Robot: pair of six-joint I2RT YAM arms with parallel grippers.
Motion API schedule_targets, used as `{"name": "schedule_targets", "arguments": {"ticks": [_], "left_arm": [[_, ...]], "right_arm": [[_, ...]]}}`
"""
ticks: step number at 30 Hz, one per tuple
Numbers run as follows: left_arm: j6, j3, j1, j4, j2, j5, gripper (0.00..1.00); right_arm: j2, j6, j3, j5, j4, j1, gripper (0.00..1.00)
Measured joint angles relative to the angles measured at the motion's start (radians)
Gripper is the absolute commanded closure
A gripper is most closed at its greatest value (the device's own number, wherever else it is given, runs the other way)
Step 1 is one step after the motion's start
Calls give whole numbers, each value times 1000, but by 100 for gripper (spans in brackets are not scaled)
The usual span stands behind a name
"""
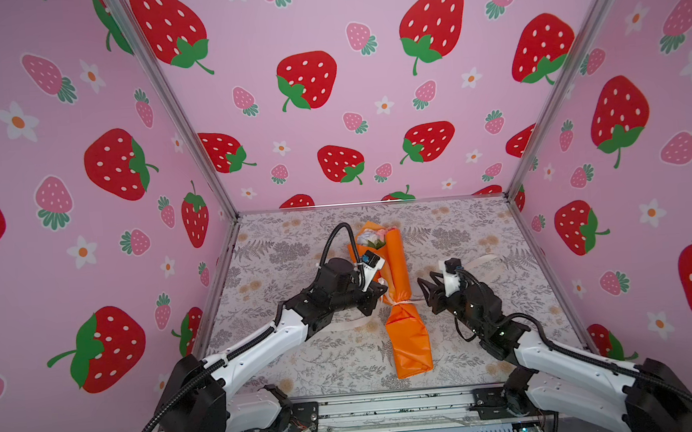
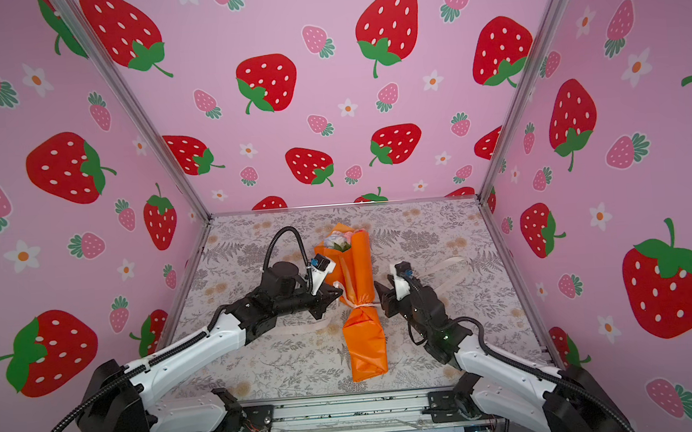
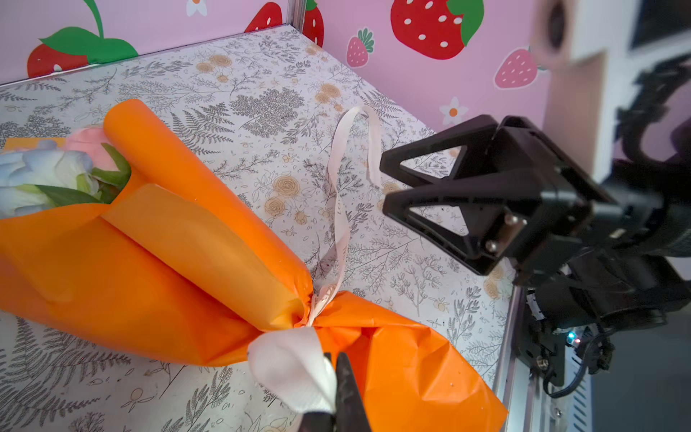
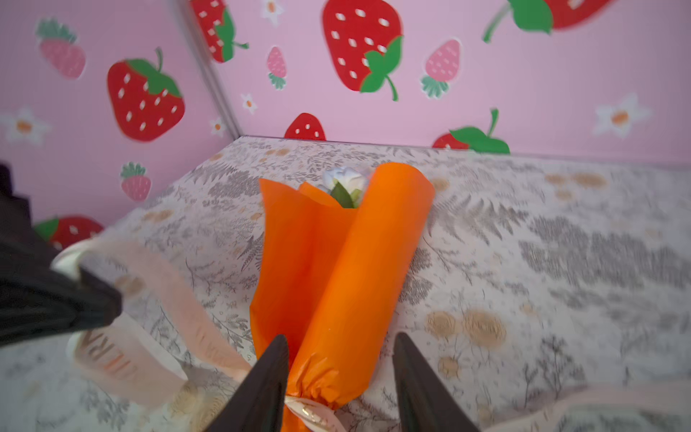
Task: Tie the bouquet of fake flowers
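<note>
The bouquet [image 1: 409, 337] lies near the middle of the bench [image 1: 304, 353]. Its crumpled orange stem end points at the front edge, and its open end points at the back edge. At its waist a cream ribbon [image 3: 295, 366] is cinched round the paper. The left gripper [image 3: 338, 374] is clenched on a loop of that ribbon, just left of the waist. The right gripper [image 1: 423, 293] is just right of the waist. It is released, with its jaws spread and nothing between them but air. In the right wrist view its fingers [image 4: 269, 374] frame the cinched waist without touching it. Farther back, white and pink roses [image 1: 369, 238] peek from the paper. A loose ribbon tail [image 1: 481, 262] loops over the bench toward the right edge.
</note>
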Motion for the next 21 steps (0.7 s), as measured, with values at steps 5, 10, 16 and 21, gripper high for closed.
{"name": "schedule_targets", "arguments": {"ticks": [5,10,16,21], "left_arm": [[-6,2,-30,-30,18,14,100],[7,2,-73,-68,24,14,100],[29,3,-91,-76,24,2,100],[34,3,-92,-76,24,-4,100]], "right_arm": [[30,153,53,-75,-249,-345,46],[290,154,211,-171,-457,-560,44],[578,113,435,-204,-558,-633,40],[762,113,573,-245,-587,-649,39]]}}
